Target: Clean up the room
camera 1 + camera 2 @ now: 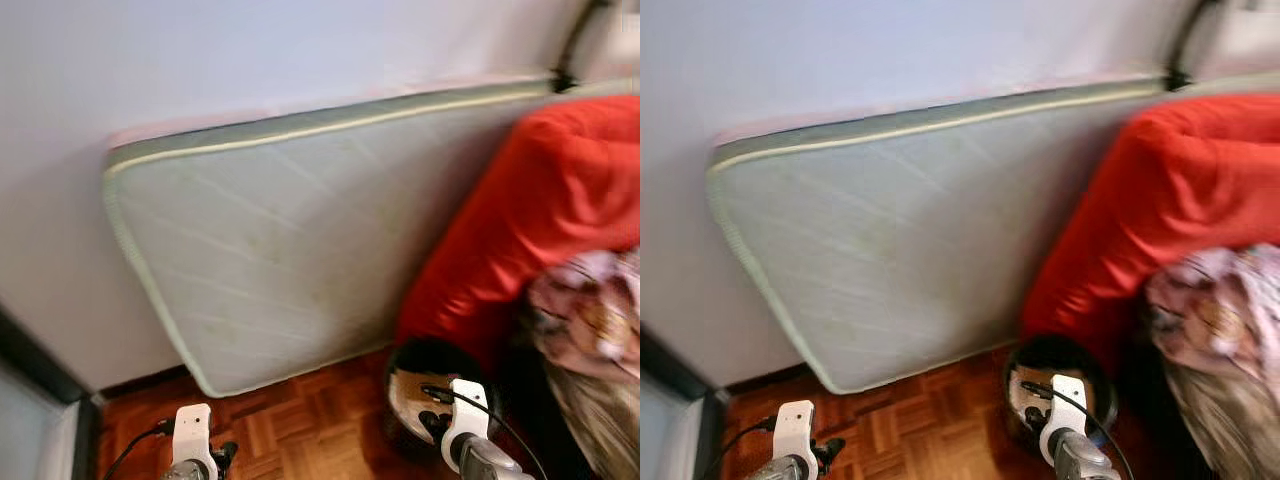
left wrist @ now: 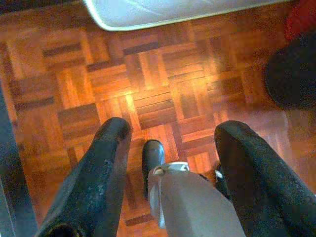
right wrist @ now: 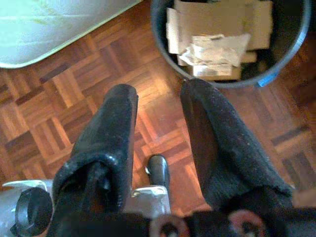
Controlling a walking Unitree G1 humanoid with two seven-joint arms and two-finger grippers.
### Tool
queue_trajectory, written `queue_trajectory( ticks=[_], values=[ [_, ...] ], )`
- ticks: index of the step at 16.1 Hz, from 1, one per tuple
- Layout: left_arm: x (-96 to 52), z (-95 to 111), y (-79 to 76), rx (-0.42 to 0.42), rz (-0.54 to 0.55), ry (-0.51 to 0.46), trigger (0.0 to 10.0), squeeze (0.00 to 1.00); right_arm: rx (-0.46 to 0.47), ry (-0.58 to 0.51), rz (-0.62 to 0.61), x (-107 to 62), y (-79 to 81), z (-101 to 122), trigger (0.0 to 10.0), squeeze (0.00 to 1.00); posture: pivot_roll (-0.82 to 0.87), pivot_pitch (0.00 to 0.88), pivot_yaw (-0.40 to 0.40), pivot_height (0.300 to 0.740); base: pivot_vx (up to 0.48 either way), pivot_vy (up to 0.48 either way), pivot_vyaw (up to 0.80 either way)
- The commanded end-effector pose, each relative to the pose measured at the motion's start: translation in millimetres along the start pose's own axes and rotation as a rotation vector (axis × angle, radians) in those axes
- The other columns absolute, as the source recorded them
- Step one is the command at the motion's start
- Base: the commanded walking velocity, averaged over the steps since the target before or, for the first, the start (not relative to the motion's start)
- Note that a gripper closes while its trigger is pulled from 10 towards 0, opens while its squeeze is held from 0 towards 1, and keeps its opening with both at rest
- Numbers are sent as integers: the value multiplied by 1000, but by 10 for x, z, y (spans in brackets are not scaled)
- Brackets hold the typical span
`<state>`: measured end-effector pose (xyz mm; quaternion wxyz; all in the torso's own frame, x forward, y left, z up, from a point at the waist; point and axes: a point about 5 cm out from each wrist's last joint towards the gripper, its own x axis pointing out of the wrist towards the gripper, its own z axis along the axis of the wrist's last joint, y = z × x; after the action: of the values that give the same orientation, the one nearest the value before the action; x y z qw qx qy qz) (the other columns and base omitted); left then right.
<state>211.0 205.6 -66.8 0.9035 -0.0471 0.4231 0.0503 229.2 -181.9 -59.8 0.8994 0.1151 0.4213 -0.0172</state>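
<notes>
Bin (image 3: 227, 44) of paper scraps just beyond open right gripper (image 3: 158, 106), apart

Mattress (image 1: 270, 250) leaning on wall (image 1: 200, 60), beanbag (image 1: 530, 210) to its right, bin (image 1: 425, 385) before beanbag

A pale green mattress (image 1: 290, 240) leans tilted against the white wall (image 1: 200, 50), its lower corner on the parquet floor (image 1: 310, 430). A red cushion (image 1: 530, 220) overlaps its right side. Below the cushion stands a round black bin (image 1: 425, 375).
</notes>
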Motion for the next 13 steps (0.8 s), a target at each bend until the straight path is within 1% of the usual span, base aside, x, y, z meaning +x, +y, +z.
queue_trajectory(
  ticks=[1, 2, 13],
  values=[
    [-3, -15, 19, 24, 7, 11, 10000, 0, -3, 0, -1, 5, 11, 22, 10000, 0, 58, 0, -41, 740, 0, -472, -781],
    [-4, -19, 18, 12, 9, 12, 10000, 0, -3, 0, -2, 5, 9, 22, 10000, 0, 58, 0, -42, 740, 0, -289, -781],
    [-4, -16, 20, 8, 10, 9, 10000, 0, -2, -1, -4, 6, 11, 24, 10000, 0, 56, 0, -41, 740, 0, 0, -781]
  ],
)
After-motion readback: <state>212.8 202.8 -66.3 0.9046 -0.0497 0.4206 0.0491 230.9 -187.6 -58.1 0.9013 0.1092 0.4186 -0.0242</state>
